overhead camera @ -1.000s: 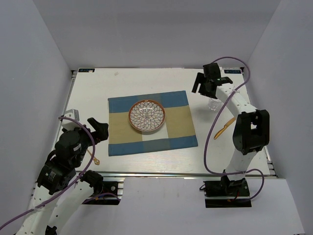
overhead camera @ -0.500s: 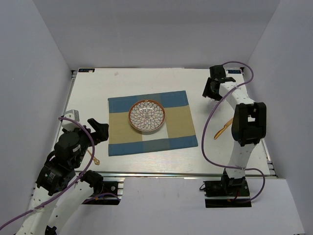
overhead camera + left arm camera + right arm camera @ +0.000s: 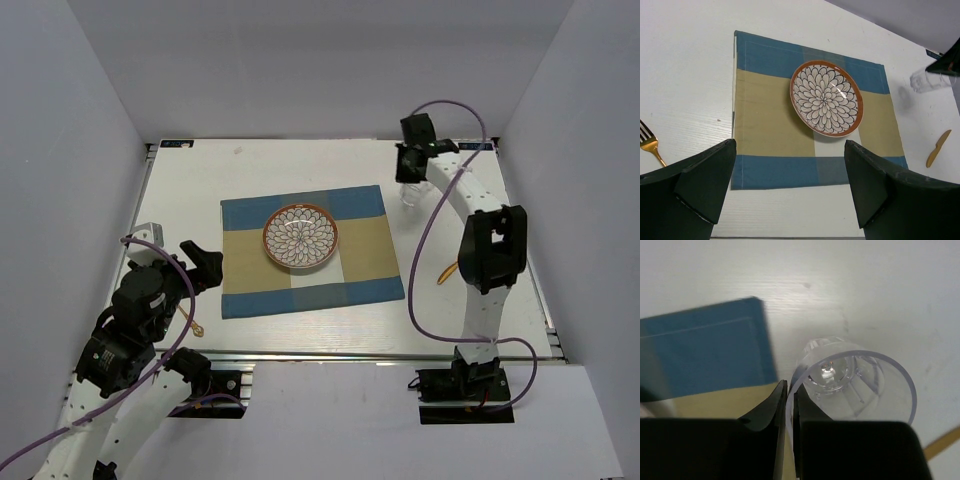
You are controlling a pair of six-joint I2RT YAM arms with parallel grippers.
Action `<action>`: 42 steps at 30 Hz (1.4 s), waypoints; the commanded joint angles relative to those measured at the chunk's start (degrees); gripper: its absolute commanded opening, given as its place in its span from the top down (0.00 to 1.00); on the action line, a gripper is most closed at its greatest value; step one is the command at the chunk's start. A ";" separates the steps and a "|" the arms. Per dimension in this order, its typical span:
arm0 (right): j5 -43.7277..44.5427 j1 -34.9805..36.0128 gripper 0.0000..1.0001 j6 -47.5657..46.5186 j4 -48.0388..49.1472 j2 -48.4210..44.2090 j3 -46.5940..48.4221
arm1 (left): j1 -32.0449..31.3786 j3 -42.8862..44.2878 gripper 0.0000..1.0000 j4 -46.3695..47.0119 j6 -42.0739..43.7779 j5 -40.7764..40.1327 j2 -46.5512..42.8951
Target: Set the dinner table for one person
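Observation:
The dinner table (image 3: 190, 185) is a large white top. On it lies a blue, tan and white striped placemat (image 3: 355, 270) (image 3: 765, 120) with a flower-patterned plate (image 3: 300, 237) (image 3: 826, 98) in its middle. My right gripper (image 3: 410, 172) (image 3: 790, 390) is shut on the rim of a clear glass (image 3: 410, 194) (image 3: 860, 385), one finger inside and one outside, just off the placemat's far right corner (image 3: 715, 340). My left gripper (image 3: 205, 265) (image 3: 790, 150) stands open and holds nothing, near the placemat's left edge.
A gold fork (image 3: 195, 325) (image 3: 650, 145) lies on the table left of the placemat, near my left arm. A gold knife (image 3: 447, 272) (image 3: 938, 148) lies to the right, partly behind my right arm. A metal rail (image 3: 330, 355) runs along the near edge.
My right gripper has shut on the glass's rim and moved it left and farther back, toward the placemat's far right corner. The left arm has not moved.

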 commanded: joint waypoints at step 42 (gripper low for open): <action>12.49 -0.21 0.11 13.75 6.01 -40.35 -40.82 | -0.62 0.46 0.02 -0.61 -0.61 -1.44 1.07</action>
